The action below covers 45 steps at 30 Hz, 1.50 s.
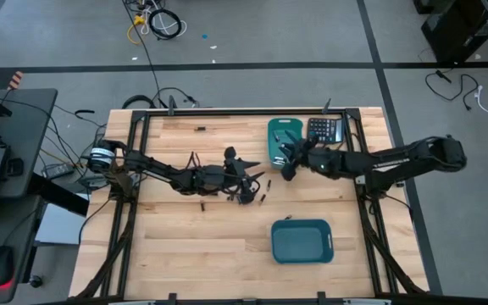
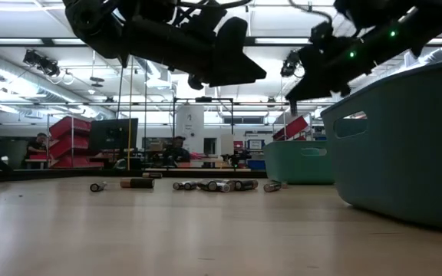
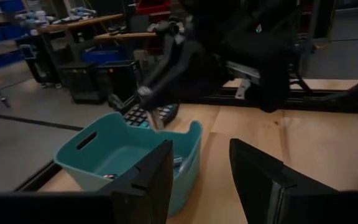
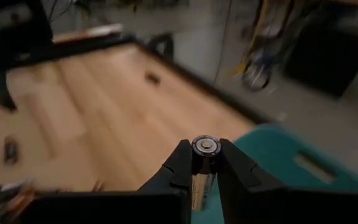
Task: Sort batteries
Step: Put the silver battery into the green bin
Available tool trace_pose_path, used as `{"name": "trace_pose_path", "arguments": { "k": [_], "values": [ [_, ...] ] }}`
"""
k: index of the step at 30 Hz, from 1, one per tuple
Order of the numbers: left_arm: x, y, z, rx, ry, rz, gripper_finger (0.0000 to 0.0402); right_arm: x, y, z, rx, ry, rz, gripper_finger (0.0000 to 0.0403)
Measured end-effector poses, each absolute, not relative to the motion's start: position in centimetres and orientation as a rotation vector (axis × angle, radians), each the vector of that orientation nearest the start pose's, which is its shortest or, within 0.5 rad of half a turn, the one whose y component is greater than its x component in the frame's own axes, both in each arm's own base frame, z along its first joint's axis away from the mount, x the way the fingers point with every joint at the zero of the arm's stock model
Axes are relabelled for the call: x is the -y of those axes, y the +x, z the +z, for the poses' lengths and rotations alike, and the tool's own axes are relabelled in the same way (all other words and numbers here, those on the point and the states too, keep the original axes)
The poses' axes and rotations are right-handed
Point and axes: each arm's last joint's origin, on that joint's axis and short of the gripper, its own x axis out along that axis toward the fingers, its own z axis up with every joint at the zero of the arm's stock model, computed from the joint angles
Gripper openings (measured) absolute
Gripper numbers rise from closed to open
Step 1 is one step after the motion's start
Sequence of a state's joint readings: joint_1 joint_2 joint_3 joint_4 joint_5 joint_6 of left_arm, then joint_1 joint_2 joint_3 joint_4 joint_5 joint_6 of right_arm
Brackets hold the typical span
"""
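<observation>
A silvery battery (image 4: 204, 158) is clamped upright between the fingers of the right gripper (image 4: 204, 163), its round end cap turned toward the wrist camera, and it is held above the edge of the far teal bin (image 1: 275, 140). From above, the right gripper (image 1: 288, 161) is seen at that bin's near end, just beside the black calculator (image 1: 323, 130) that lies at the table's far right corner. The left gripper (image 1: 246, 169) is stationed over the middle of the wooden table (image 1: 176, 254), above the scattered batteries (image 1: 257, 196); its two dark fingers (image 3: 157, 180) are spread apart with nothing between them, and bare wood is seen through the gap. Through the left wrist view the far teal bin (image 3: 89, 163) is shown with a few small cells on its floor, though their colours cannot be told. In the level view a loose row of batteries (image 2: 213, 185) is laid on the tabletop, some silvery and some dark, one of them close to the near teal bin (image 2: 405, 146). A single dark cell (image 1: 199, 129) is left alone near the table's far edge. The near teal bin (image 1: 275, 246) is set toward the front right of the table.
</observation>
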<state>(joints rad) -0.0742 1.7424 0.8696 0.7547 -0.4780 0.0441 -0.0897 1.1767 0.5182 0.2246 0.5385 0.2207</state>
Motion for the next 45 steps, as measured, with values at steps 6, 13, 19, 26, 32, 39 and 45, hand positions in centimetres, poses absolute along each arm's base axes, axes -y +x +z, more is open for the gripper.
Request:
{"name": "trace_pose_path", "arguments": {
  "k": [6, 13, 19, 26, 32, 39, 45],
  "values": [
    [1.3, 36.1, 20.2, -0.137, 0.080, 0.411, 0.0159, 5.9, 22.1, 19.5, -0.490, 0.268, -0.589, 0.0040],
    [1.3, 36.1, 20.0, -0.161, 0.074, 0.412, 0.0159, 7.2, 20.7, 18.2, -0.635, 0.323, -0.676, 0.0040],
    [1.3, 36.1, 19.9, -0.161, 0.068, 0.412, 0.0159, 7.2, 20.4, 17.9, -0.682, 0.372, -0.636, 0.0040],
    [1.3, 36.1, 19.9, -0.162, 0.066, 0.413, 0.0159, 7.1, 20.2, 17.6, -0.727, 0.379, -0.634, 0.0051],
    [1.3, 36.0, 19.8, -0.178, 0.066, 0.413, 0.0159, 7.1, 20.2, 17.6, -0.727, 0.379, -0.634, 0.0083],
    [1.3, 35.8, 18.9, -0.262, 0.066, 0.408, 0.0159, 7.1, 20.3, 17.7, -0.710, 0.379, -0.633, 0.0094],
    [2.1, 35.3, 17.5, -0.420, 0.105, 0.353, 0.0158, 7.3, 20.7, 18.2, -0.644, 0.371, -0.623, 0.0094]
  ]
}}
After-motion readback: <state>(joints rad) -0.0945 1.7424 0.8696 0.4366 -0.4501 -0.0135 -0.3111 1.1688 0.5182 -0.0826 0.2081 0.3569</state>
